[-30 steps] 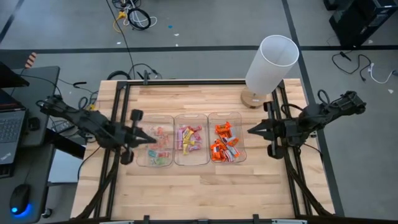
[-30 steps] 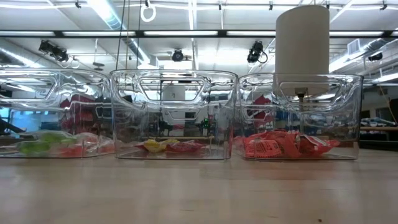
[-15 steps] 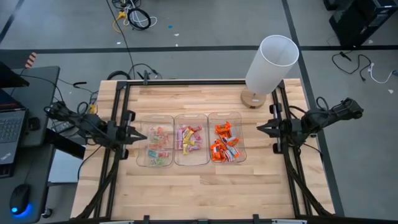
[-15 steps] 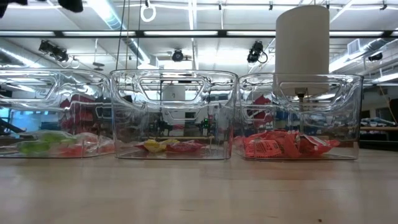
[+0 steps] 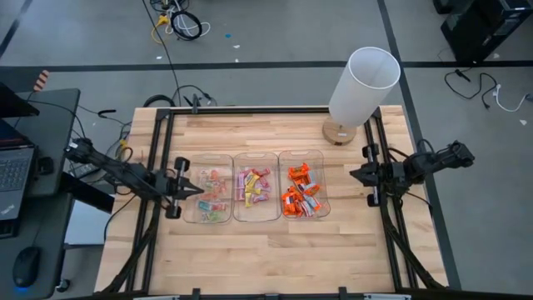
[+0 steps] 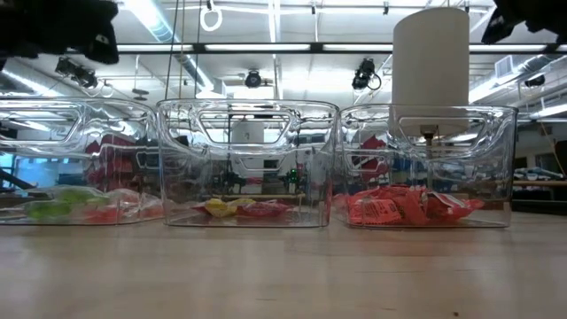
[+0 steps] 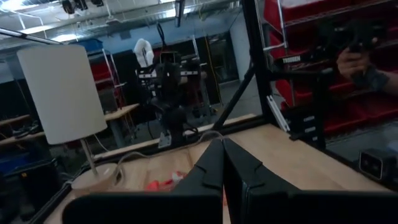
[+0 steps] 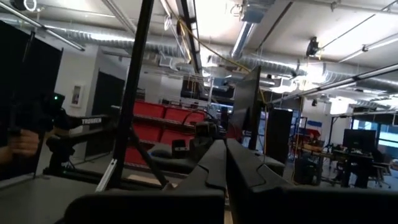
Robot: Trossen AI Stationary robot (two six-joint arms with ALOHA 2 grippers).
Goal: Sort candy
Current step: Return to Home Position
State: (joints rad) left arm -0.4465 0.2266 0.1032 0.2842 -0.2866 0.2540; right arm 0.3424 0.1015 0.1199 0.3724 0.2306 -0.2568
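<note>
Since the candy (image 5: 254, 185) lay sorted by colour in three bins (image 5: 256, 154) at mid-frame, homing looked in hand. The left gripper (image 5: 193, 190), clenched and empty, hung at the leftmost bin's edge; the right gripper (image 5: 353, 175), clenched too, sat right of them. Next, both arms should fold clear of the bins

overhead camera looks straight down on the whole table (image 5: 275, 250), while the low one faces its bins (image 6: 247, 159) closely, level.
</note>
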